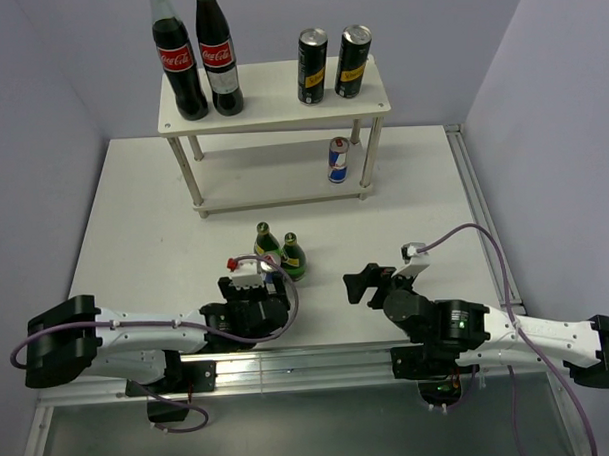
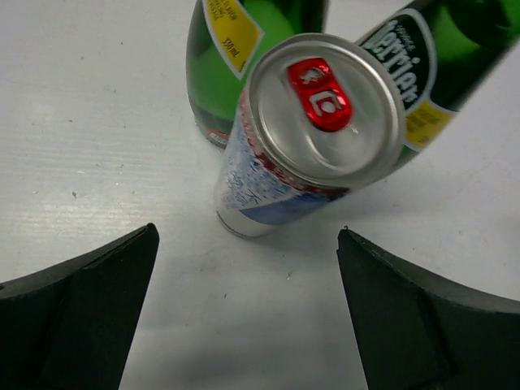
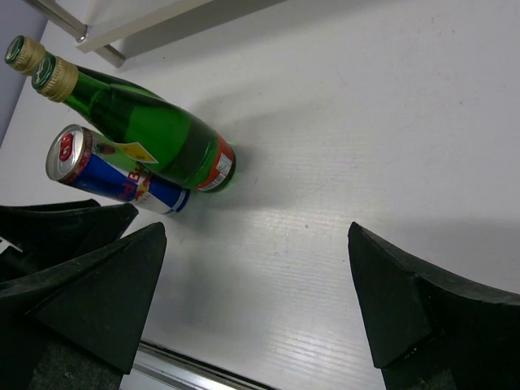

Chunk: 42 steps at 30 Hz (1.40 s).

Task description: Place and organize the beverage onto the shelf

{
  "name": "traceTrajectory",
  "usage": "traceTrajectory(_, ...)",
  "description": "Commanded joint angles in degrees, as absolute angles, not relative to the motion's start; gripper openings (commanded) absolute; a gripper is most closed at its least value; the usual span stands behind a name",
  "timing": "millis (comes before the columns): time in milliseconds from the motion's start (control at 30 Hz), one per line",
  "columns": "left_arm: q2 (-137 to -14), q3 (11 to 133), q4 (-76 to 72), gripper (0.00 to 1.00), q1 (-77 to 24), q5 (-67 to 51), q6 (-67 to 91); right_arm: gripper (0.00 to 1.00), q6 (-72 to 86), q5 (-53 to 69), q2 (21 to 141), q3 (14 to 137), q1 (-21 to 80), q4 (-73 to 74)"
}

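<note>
Well, the blue-and-silver can (image 2: 313, 134) stands on the table (image 1: 144, 224) just ahead of the left gripper (image 2: 248, 240). It sits in line with the gap between the spread fingers (image 2: 81, 309), and neither finger touches it. Its silver top with the red tab faces up. Right behind the can, farther from those fingertips, two green bottles (image 2: 223, 65) (image 2: 439, 65) stand close together. I cannot tell whether the can touches them.

Off to the side, the right gripper (image 3: 256, 236) also has its fingers (image 3: 97, 301) wide apart. Only bare table lies between them, and the can and bottles are well away to their left.

Far beyond both sets of fingertips stands the shelf (image 1: 270, 104). Two black cans (image 1: 312, 66) (image 1: 354, 61) sit at the right end of its top board. A second blue can (image 1: 338, 160) sits on the lower board below them. Two cola bottles (image 1: 178, 57) (image 1: 218, 56) take up the left end of the top board.
</note>
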<state>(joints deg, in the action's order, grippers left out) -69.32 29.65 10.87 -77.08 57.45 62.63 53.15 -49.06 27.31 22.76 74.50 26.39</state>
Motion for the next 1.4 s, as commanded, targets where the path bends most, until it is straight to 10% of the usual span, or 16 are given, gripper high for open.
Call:
traceTrajectory(0,-70.0,27.1,-1.8,0.99,-73.3,54.4,57.9,1.00,54.0,-50.8,26.7,22.6,75.0,26.0)
traceTrajectory(800,-88.9,25.2,-23.5,0.93,-64.8,53.4,49.7,1.00,50.5,-48.8,34.8,21.7,75.0,18.3)
traceTrajectory(1367,-78.6,22.0,-14.2,0.29,-65.1,55.8,54.3,1.00,44.9,-46.4,51.9,23.9,75.0,1.3)
